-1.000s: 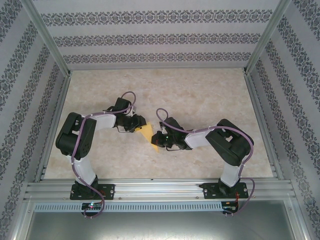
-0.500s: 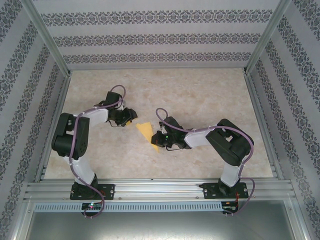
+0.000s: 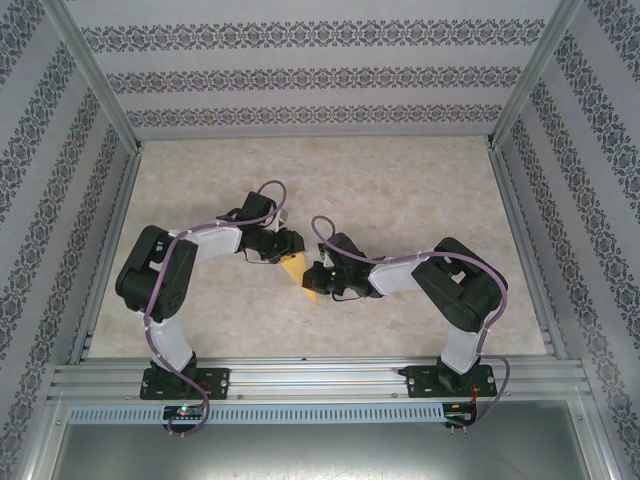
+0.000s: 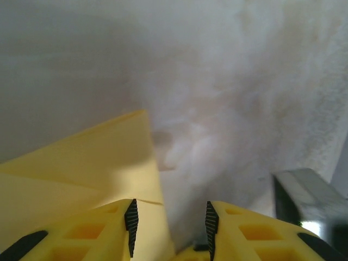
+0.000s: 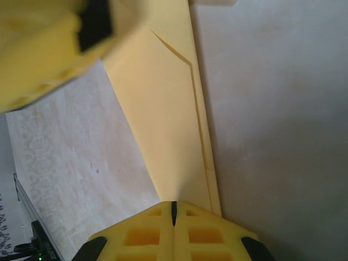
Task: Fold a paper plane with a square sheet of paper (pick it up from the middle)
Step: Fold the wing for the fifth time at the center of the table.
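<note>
I'm watching the paper (image 3: 297, 271) sitting mid-table between both grippers. My right gripper (image 3: 318, 285) is clamping its 5 o'clock end, jaws closed on it. My left gripper (image 3: 288, 245) is hovering at its 11 o'clock end, jaws parted, with the paper's edge reaching into the gap, ungripped.

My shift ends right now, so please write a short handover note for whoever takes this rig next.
Right gripper: shut, pinching one narrow end of the yellow paper.
Left gripper: open at the paper's other end, gripping nothing.
Paper: on the table, between the two arms.
Done: the sheet is folded into a long, narrow shape with layered creases.
Left: it can't be told if the plane is finished. Probably a few more folds, then release.
</note>
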`<state>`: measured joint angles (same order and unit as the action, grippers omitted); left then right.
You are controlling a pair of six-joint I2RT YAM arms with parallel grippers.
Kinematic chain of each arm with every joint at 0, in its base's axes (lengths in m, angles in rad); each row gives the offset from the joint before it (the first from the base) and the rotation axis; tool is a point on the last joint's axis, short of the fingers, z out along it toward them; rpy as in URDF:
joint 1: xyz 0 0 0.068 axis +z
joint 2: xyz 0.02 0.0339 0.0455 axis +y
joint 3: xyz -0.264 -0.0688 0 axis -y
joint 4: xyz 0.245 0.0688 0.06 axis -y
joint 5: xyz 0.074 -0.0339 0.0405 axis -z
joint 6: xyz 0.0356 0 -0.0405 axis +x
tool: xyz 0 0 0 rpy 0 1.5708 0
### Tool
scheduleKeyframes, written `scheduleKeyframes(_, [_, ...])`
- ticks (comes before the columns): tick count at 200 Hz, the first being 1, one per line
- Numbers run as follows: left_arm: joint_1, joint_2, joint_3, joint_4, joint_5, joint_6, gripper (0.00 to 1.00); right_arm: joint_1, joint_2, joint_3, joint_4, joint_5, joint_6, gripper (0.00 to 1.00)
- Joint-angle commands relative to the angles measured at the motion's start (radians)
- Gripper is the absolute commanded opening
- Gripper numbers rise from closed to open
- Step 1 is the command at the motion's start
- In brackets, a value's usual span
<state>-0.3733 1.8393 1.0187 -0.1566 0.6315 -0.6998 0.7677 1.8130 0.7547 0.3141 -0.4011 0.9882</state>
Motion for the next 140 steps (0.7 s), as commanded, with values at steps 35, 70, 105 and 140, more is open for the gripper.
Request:
scheduleKeyframes(35, [0.035, 0.063, 0.006, -0.028, -0.074, 0.047, 0.39, 0.004, -0.012, -0.03, -0.181, -0.001, -0.045, 0.0])
scheduleKeyframes(70, [0.044, 0.085, -0.035, 0.009, -0.058, 0.04, 0.39, 0.008, -0.081, 0.01, -0.135, -0.038, -0.054, 0.0])
scheduleKeyframes(105, [0.045, 0.09, -0.052, 0.039, -0.037, 0.026, 0.39, 0.022, -0.05, 0.091, -0.094, -0.078, -0.044, 0.0])
scheduleKeyframes(140, [0.045, 0.09, -0.061, 0.035, -0.055, 0.025, 0.38, 0.026, 0.033, 0.107, -0.104, -0.069, -0.032, 0.01])
